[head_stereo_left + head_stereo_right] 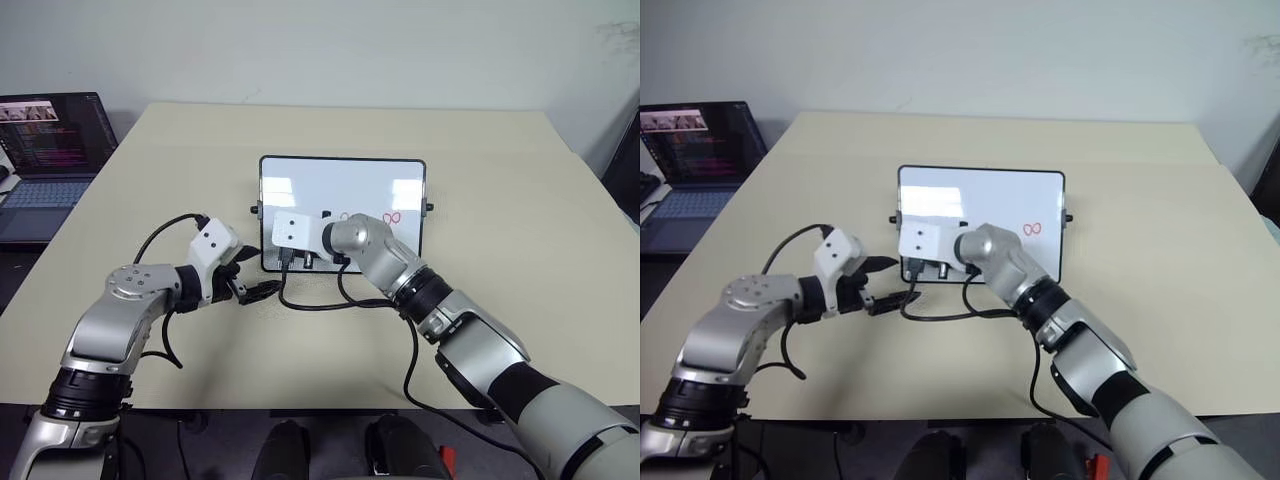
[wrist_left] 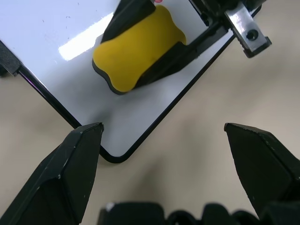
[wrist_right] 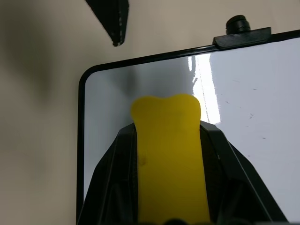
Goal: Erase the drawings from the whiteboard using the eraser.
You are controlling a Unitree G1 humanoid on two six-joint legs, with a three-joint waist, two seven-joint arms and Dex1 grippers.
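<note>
While over one whiteboard [image 1: 340,180], one eraser [image 2: 136,49]

No legible txt anywhere; laptop [image 1: 50,150] screen shows code lines, too small to read.

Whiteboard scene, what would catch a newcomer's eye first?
The yellow eraser, clamped in the right hand, sits over the whiteboard's near left corner. Red drawings remain on the board's right part. The left hand hovers open just off that corner, above the tan table.
</note>
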